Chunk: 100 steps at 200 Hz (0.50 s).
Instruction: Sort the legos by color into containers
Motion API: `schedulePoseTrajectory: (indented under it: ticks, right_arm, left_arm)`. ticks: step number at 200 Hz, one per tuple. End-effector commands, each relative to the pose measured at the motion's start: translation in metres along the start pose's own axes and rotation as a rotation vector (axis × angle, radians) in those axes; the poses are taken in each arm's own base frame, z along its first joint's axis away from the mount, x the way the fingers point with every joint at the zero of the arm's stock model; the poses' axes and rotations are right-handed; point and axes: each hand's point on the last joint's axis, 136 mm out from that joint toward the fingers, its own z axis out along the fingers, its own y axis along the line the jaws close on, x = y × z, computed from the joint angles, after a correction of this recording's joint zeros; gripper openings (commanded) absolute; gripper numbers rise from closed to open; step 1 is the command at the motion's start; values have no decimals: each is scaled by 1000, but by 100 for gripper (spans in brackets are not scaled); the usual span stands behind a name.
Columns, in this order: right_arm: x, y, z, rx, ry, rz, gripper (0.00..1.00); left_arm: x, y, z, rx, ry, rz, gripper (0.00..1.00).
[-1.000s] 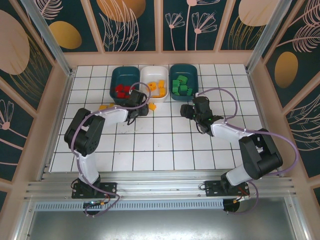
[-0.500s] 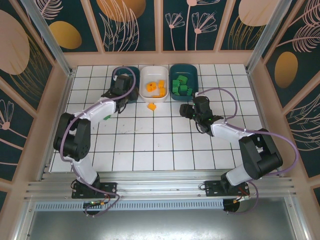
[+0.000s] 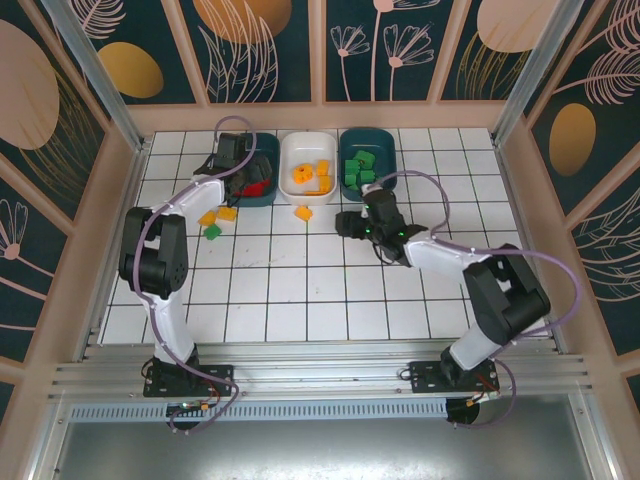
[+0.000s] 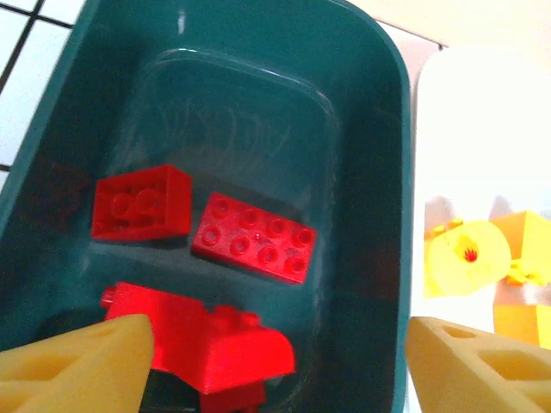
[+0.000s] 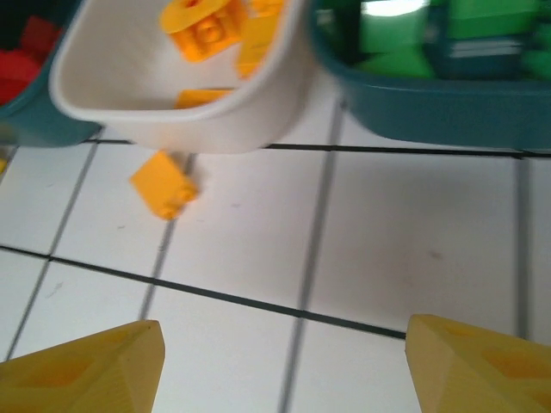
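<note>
Yellow fingers (image 4: 77, 366) of the left gripper (image 4: 275, 374) stand wide apart and hold nothing. They hang over the left teal tray (image 4: 379, 172). Red legos (image 4: 254, 237) lie in that tray, and one big red piece (image 4: 215, 344) sits under the gap between the fingers. The right gripper (image 5: 284, 370) is wide too, with nothing in it, over a white tile (image 5: 387, 241). An orange lego (image 5: 164, 185) lies ahead of it to the left, just beside the white tray (image 5: 103, 103). Green legos (image 5: 396, 34) fill the right teal tray (image 5: 430, 103). From above, two orange legos (image 3: 228, 212) and a green one (image 3: 213, 232) lie loose near the left tray.
</note>
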Motion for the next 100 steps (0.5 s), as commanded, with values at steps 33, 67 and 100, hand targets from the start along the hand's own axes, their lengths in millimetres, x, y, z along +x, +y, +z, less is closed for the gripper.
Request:
schedulePoseTrajectory:
  ticks: [33, 67, 100]
  right_arm:
    - [22, 59, 67, -35, 137, -246, 75]
    - [15, 56, 101, 33, 147, -227, 74]
    - [23, 56, 128, 50, 170, -228, 74]
  left_arm:
    - [-2, -6, -70, 108, -92, -87, 94]
    - [36, 28, -118, 101, -160, -231, 98]
    - [60, 37, -151, 146, -162, -267, 99]
